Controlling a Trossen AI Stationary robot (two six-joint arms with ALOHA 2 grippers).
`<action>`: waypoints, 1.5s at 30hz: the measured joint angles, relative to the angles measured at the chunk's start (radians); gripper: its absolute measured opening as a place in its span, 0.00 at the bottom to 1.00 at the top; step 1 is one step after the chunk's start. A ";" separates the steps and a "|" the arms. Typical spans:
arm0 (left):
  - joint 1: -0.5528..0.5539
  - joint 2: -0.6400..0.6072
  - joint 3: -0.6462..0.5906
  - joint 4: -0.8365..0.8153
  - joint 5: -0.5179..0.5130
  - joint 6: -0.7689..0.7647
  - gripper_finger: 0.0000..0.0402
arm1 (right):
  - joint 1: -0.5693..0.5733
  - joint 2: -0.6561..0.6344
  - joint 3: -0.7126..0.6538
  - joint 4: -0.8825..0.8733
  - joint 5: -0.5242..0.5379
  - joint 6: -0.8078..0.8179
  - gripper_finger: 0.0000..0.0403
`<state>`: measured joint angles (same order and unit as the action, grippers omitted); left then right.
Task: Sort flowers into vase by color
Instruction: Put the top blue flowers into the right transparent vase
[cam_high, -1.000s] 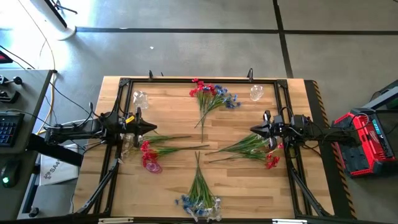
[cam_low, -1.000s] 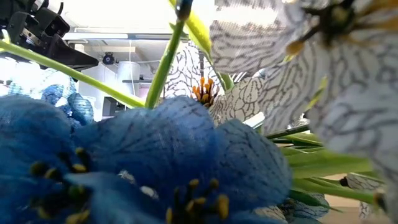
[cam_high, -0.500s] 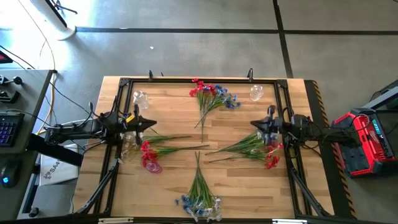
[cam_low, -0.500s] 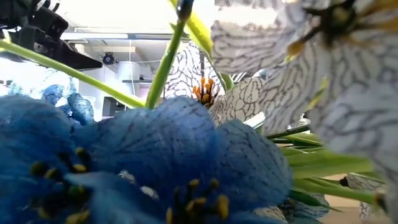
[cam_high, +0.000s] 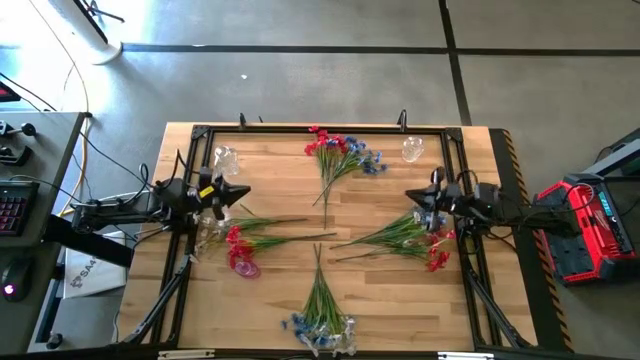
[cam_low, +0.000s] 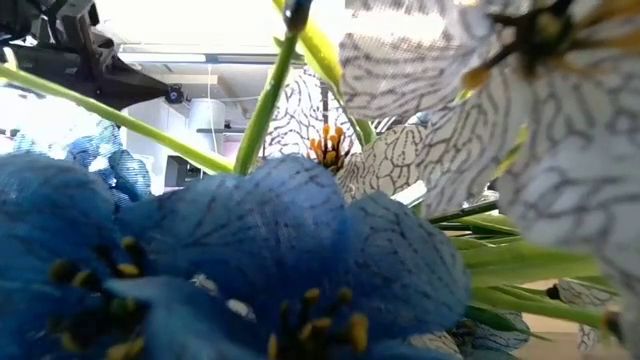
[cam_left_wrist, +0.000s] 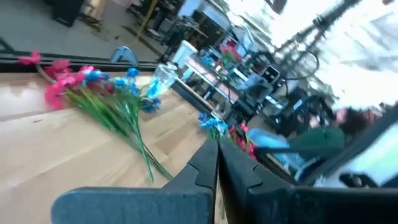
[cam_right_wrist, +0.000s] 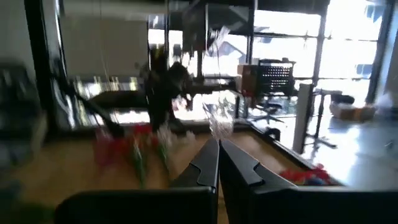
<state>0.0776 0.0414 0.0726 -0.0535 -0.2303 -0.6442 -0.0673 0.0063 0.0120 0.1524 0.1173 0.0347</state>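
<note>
sitting at the very start of the sort, by the look of it: no stems in any vase yet. four bunches of flowers lying on the table (cam_high: 400, 290) in the high view — a red and blue bunch (cam_high: 340, 155) at upper centre, a red bunch (cam_high: 243, 245) at centre left, a green-stemmed bunch with red tips (cam_high: 410, 238) at centre right, a blue and white bunch (cam_high: 320, 320) at the bottom edge, filling the low view with petals. two small clear vases standing near the upper corners, left vase (cam_high: 226, 158) and right vase (cam_high: 412, 150).

hovering at the left of the frame just above the red bunch, left gripper (cam_high: 240, 193), fingers pressed together in its wrist view, gripping nothing. hovering at centre right beside the green-stemmed bunch, right gripper (cam_high: 413, 197), fingers likewise closed and empty.

probably still approaching. next likely calling for parting the fingers, dropping onto a single stem and closing on it low down, clear of its neighbours.
</note>
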 joint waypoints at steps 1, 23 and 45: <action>0.000 0.000 0.000 0.000 -0.014 -0.012 0.00 | 0.000 0.000 0.000 0.014 0.026 0.086 0.00; -0.006 0.546 0.127 0.391 -0.058 -0.074 0.11 | 0.030 0.282 0.048 0.134 0.114 1.113 0.00; 0.116 1.590 0.828 0.169 -0.005 0.223 0.38 | -0.005 0.823 0.596 -0.581 0.116 0.988 0.00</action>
<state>0.1939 1.6313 0.9007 0.1158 -0.2356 -0.4214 -0.0723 0.8293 0.6081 -0.4290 0.2328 1.0227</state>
